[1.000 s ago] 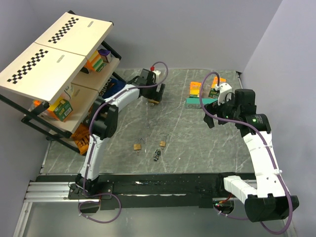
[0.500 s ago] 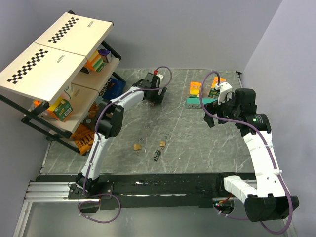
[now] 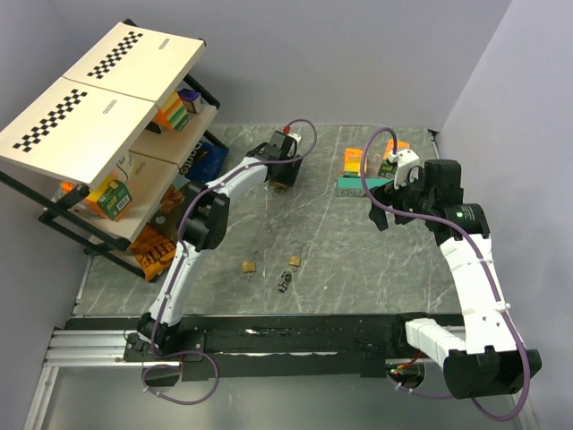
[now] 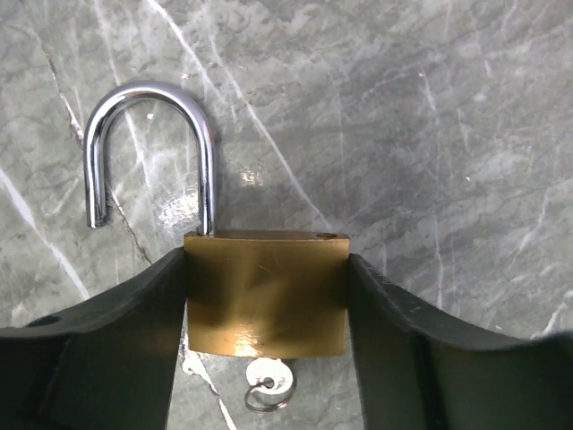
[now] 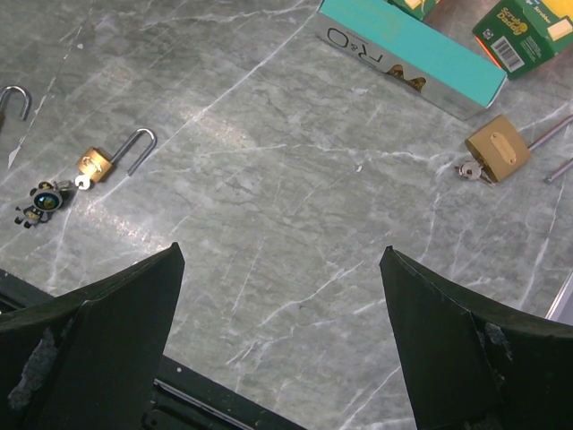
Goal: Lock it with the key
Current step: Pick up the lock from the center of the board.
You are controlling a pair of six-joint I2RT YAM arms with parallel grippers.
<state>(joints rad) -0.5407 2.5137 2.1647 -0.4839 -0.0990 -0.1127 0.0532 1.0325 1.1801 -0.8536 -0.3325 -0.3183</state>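
Left jaws: out over the far part of the counter point(image 3: 376, 260), set on the big padlock point(image 4: 266, 296). Both fingers point(image 4: 116, 345) touch the sides of its brass body, and the body fills the gap between them. So they are partly closed, with a grip on the padlock. The shackle point(image 4: 148, 148) is open, with one leg out of its hole, and points away from the jaws. A silver key point(image 4: 270, 376) on a small ring sticks out of the base, back between the fingers. Cannot tell whether the padlock is lifted or lies flat.

Right jaws: spread wide, with nothing between the fingers point(image 5: 98, 331), hanging over bare counter. Ahead of them and to one side are a teal box point(image 5: 407, 58) and a green box point(image 5: 524, 31). Nearer lies another brass padlock point(image 5: 497, 150) with keys at its end.

Key bunch point(image 5: 40, 202): in neither grip. It lies on the counter well apart from the left jaws, towards the arm bases, and off to the far side of the right jaws' view. Just beside it is a small padlock point(image 5: 100, 164) with its shackle open. A second small padlock point(image 3: 250, 266) lies near.
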